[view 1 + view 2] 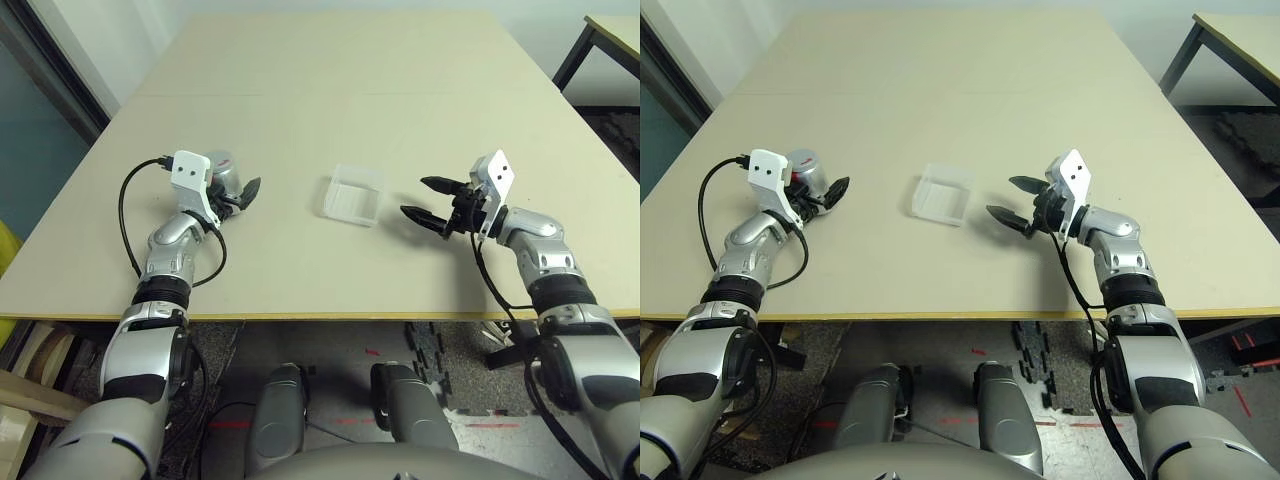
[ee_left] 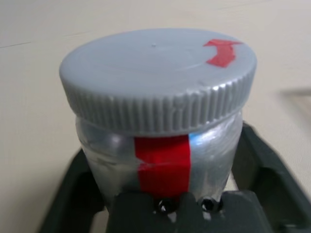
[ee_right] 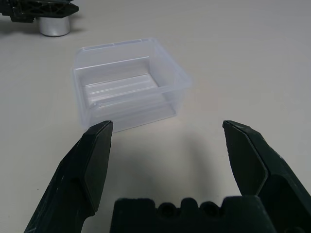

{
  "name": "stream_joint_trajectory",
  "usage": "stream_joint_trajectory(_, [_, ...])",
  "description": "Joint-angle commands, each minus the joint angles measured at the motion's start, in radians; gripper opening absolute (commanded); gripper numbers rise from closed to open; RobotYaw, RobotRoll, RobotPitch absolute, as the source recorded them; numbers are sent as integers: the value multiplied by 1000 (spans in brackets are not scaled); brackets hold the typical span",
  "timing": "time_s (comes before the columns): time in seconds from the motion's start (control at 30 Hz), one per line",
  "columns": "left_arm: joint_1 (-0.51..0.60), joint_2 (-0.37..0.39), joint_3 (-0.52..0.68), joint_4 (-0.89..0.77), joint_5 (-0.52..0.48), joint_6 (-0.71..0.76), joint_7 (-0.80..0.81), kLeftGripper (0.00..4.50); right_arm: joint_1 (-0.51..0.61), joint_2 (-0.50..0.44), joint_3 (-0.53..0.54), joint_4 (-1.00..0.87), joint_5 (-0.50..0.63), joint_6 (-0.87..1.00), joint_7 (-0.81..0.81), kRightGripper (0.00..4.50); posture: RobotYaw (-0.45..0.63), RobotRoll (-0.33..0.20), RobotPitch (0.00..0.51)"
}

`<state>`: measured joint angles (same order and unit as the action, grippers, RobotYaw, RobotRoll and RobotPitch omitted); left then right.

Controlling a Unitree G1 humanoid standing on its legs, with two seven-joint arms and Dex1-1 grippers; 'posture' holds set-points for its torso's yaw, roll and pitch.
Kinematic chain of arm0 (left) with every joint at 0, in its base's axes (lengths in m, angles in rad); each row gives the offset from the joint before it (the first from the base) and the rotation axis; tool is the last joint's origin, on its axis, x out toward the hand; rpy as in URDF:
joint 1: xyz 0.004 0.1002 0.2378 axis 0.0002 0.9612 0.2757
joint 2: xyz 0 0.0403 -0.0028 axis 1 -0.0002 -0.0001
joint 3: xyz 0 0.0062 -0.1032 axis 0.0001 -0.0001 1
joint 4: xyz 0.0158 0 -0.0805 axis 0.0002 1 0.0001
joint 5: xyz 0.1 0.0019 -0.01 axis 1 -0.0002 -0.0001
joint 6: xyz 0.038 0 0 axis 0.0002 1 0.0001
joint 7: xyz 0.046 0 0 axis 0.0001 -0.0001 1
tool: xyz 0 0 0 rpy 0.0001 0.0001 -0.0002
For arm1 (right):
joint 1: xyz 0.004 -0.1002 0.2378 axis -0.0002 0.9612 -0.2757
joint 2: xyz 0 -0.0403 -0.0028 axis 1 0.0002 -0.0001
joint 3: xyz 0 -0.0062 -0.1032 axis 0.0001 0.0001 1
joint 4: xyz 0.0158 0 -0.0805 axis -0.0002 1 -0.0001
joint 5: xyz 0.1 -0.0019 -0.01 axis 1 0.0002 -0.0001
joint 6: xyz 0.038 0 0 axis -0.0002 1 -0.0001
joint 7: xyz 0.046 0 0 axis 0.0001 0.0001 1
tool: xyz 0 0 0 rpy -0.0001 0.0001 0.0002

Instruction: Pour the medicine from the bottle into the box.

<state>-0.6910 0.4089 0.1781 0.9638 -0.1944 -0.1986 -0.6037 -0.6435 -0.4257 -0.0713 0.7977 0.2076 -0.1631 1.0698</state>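
Observation:
The bottle [image 2: 160, 160] stands upright on the table [image 1: 330, 90] at my left, silver-grey with a red stripe and its grey ribbed cap [image 2: 155, 77] on. My left gripper [image 1: 236, 190] is closing on the bottle [image 1: 226, 172], one black finger at each side of its body below the cap. The medicine is hidden inside. The box [image 1: 352, 195], a clear shallow tray, sits mid-table with nothing in it. My right gripper [image 1: 415, 197] hovers just right of the box [image 3: 126, 82], open, nothing between its fingers.
The table's front edge runs close below both arms. A black cable [image 1: 128, 215] loops beside my left forearm. A second table [image 1: 612, 35] stands at the far right, with dark floor between.

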Motion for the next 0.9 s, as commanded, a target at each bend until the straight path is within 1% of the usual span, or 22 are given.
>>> stream_joint_trajectory(0.03, [-4,-5,-3,31,12,-8,-7,2802,-8,-3,0,16,-5,-8,-7,4500,-85,0,103])
stream_joint_trajectory(0.07, [-4,-4,-3,31,12,-8,-7,2719,-9,-3,0,16,-4,-7,-7,4500,-85,0,103])
stream_joint_trajectory(0.23, [0,4,-6,16,10,9,-23,2721,-12,-4,-8,8,6,4,-13,4500,-87,0,102])
stream_joint_trajectory(0.4, [-9,7,-7,-35,-14,56,-87,2721,-28,-10,-21,-2,25,37,-11,4500,-93,0,99])
stream_joint_trajectory(0.7, [-34,-29,-29,-192,-60,166,-221,2721,-47,-22,-25,-63,57,117,47,4500,-101,0,88])
stream_joint_trajectory(0.9, [-75,-45,-68,-292,-74,261,-291,2721,-64,-37,-2,-177,92,214,121,4500,-107,0,82])
